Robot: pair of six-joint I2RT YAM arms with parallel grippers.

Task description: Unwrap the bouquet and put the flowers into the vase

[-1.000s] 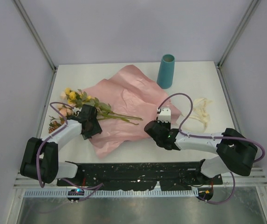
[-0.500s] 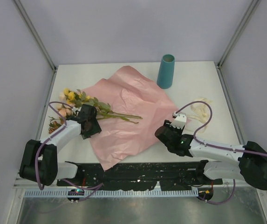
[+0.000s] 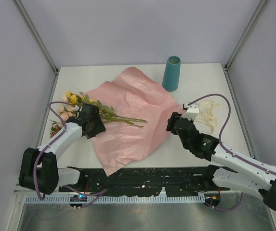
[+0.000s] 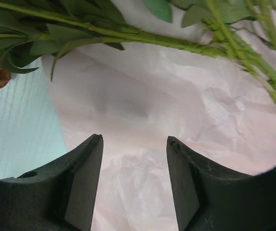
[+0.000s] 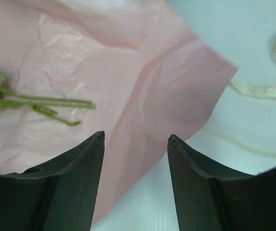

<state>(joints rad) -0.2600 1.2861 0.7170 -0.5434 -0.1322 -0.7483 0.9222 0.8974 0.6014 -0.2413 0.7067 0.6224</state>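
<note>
The bouquet lies unwrapped. Its pink paper [image 3: 133,108] is spread flat on the table, and the flowers [image 3: 77,102] rest on the sheet's left part, their green stems [image 3: 128,120] pointing right. The teal vase [image 3: 171,73] stands upright behind the paper, with nothing showing in it. My left gripper [image 3: 94,124] is open just in front of the stems [image 4: 142,36], with only paper [image 4: 142,110] between its fingers. My right gripper [image 3: 173,121] is open over the paper's right corner [image 5: 195,67], holding nothing.
The cream ribbon [image 3: 207,113] lies loose on the table to the right of the paper, also seen in the right wrist view [image 5: 268,89]. White walls and metal frame posts close in the table on the left, back and right.
My right gripper has opened, let go of the paper and pulled back to the right. The sheet now lies flatter and wider. My left gripper has shifted slightly toward the stems.
</note>
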